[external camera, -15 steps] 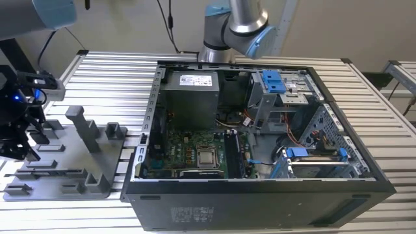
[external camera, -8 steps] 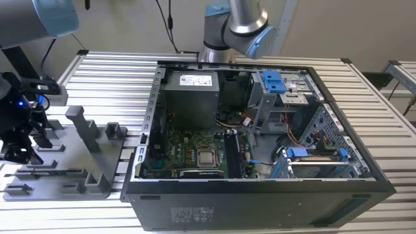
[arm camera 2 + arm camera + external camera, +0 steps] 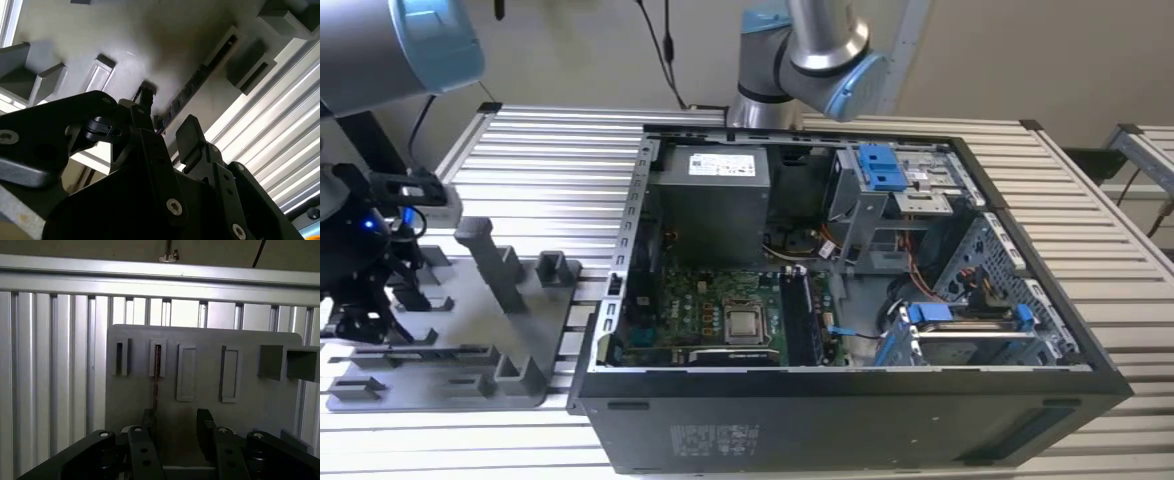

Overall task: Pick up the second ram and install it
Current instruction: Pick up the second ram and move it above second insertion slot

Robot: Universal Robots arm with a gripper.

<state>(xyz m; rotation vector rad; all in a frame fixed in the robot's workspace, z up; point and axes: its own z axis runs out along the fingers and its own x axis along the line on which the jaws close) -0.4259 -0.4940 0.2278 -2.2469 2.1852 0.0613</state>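
The second ram [image 3: 156,375] is a thin dark stick standing on edge in a slot of the grey tray [image 3: 200,340]. In the second wrist view the ram [image 3: 195,85] runs as a dark strip toward the fingers, and its near end lies in the gap between them. My gripper [image 3: 176,424] is open, low over the tray, with one finger [image 3: 148,421] close beside the stick and the other [image 3: 205,421] well apart from it. In the exterior view the gripper [image 3: 371,300] hangs over the tray [image 3: 454,390] at the exterior view's left.
An open computer case [image 3: 854,410] lies to the exterior view's right of the tray, its motherboard [image 3: 720,320] and long memory slots [image 3: 803,320] facing up. Grey upright blocks [image 3: 494,265] stand on the tray. A ribbed metal table [image 3: 547,170] carries everything.
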